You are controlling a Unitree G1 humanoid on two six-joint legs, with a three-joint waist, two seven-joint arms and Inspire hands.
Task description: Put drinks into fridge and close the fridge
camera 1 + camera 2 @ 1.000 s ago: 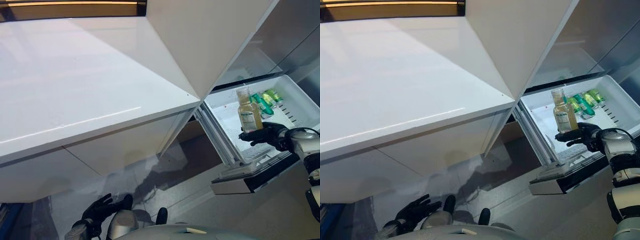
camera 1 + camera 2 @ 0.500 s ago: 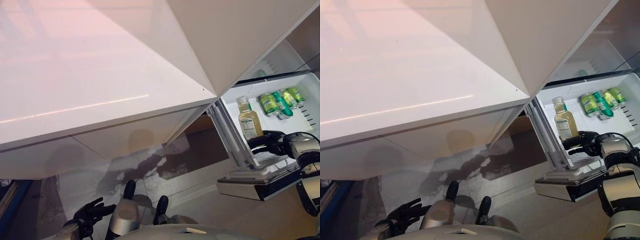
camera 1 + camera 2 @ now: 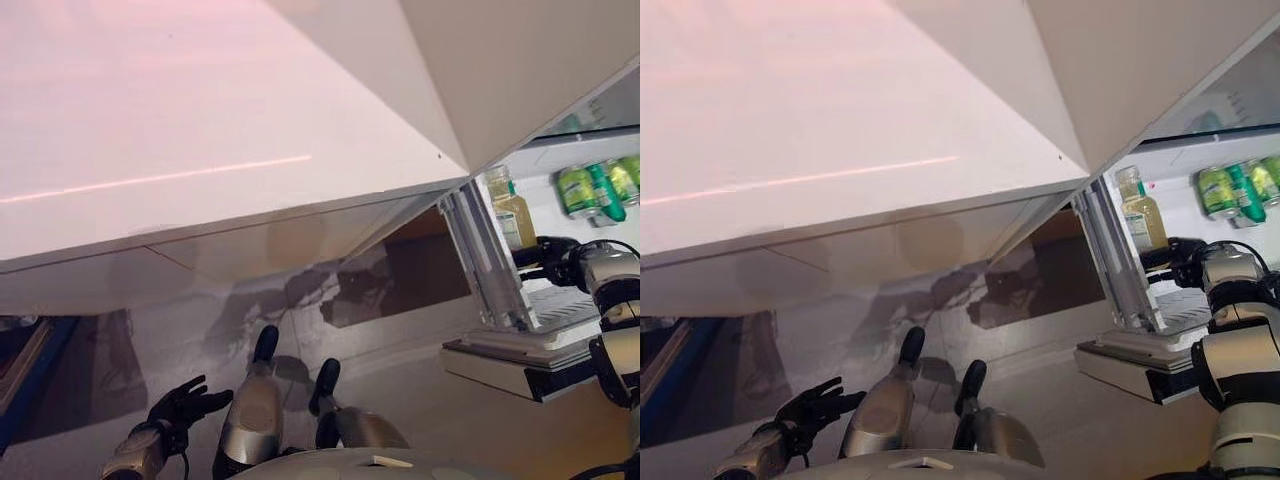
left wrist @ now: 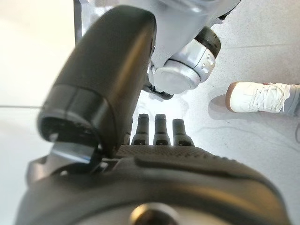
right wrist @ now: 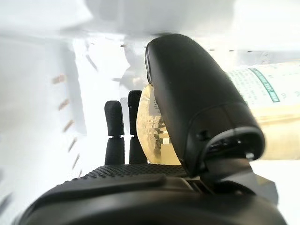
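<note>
A clear bottle of yellow drink (image 3: 510, 211) lies on its side inside the open white fridge compartment (image 3: 505, 345), close to its left wall. My right hand (image 3: 556, 263) is shut on the bottle's lower part. In the right wrist view the thumb (image 5: 197, 103) lies across the bottle (image 5: 276, 112) and the fingers reach round behind it. Several green cans (image 3: 592, 188) lie further back in the same compartment. My left hand (image 3: 186, 405) hangs low at the lower left, open, with fingers spread and holding nothing.
A big white countertop fills the upper left of the view. A person's white shoe (image 4: 258, 96) is on the light floor near my left side.
The camera has tilted and shifted, so the whole scene slid. Within the compartment, my right hand has lowered the bottle, close to the left wall. The left hand stays low.
</note>
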